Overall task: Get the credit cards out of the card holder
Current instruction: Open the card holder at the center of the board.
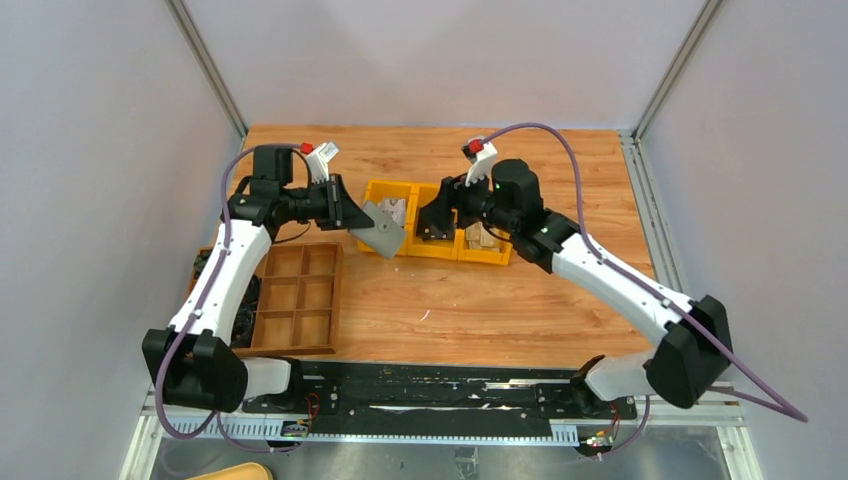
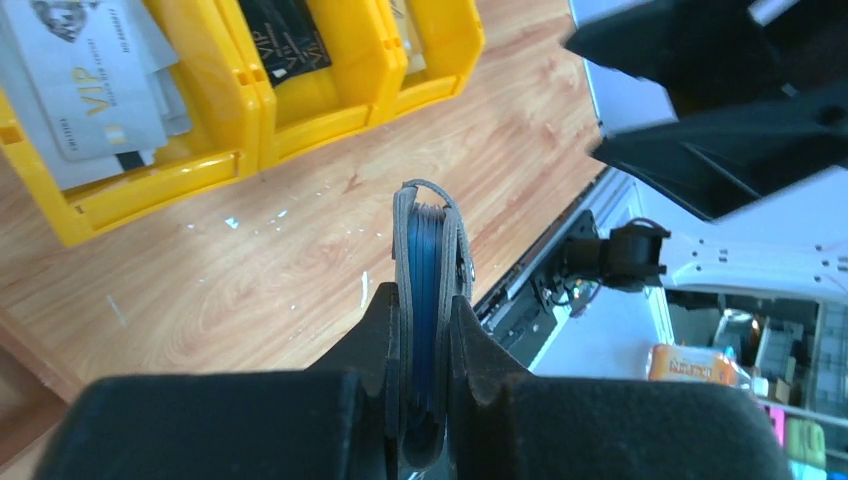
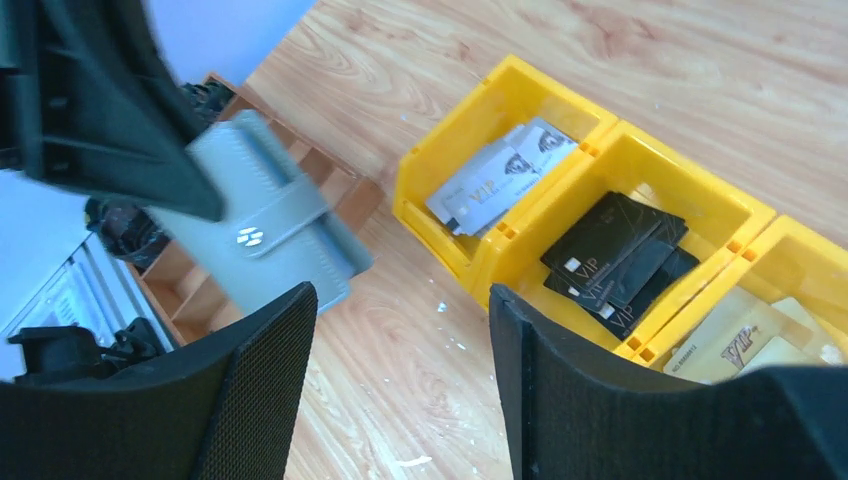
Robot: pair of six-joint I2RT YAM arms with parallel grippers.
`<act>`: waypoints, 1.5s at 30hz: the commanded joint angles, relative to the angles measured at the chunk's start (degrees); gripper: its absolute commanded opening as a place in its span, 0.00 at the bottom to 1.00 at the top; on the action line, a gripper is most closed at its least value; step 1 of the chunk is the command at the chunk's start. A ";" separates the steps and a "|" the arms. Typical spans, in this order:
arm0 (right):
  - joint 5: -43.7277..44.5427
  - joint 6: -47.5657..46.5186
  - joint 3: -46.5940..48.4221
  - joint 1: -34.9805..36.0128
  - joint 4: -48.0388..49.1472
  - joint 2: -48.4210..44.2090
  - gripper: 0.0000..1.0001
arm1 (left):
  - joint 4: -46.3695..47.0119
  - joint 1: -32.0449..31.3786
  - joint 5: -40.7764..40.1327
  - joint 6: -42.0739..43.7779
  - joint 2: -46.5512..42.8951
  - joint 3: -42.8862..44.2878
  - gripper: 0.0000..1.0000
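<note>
Now the left gripper [image 2: 428,305] is pinching the flat, soft grey-blue card holder [image 2: 430,240] aloft at the left end of the yellow plastic bins [image 3: 500,235], long axis pointing toward the right gripper [image 3: 398,295], whose spread, empty jaws are hovering just beside it.

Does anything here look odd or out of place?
The soft grey-blue folding card holder isn't on the wooden table: the left arm's jaws pinch it tilted in mid-air, tab fastened. Nothing looks spilled or damaged.

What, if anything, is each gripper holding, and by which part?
The left gripper pinches the closed card holder across its flat faces at one end. The right gripper is open and holds nothing.
</note>
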 commanded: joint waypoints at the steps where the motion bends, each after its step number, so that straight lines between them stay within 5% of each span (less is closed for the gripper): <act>1: 3.39 0.34 -0.49 2.96 0.85 -5.08 0.65 | 3.39 0.13 -5.21 -3.97 -2.75 -1.29 0.00; 10: 11.35 -0.67 4.79 12.86 0.00 0.87 0.60 | 7.18 0.13 -9.87 -7.85 -5.72 -4.13 0.00; 21: 11.88 0.06 14.18 15.39 -1.94 11.83 0.53 | 8.52 0.13 -8.77 -10.11 -5.84 -4.84 0.00; 39: 20.07 -2.82 14.04 15.40 -5.44 15.54 0.47 | 8.55 0.18 -3.80 -10.57 -5.48 -3.32 0.00; 45: 24.88 -5.32 16.55 15.66 -4.51 17.90 0.28 | 8.49 0.20 -2.73 -12.63 -5.96 -3.18 0.00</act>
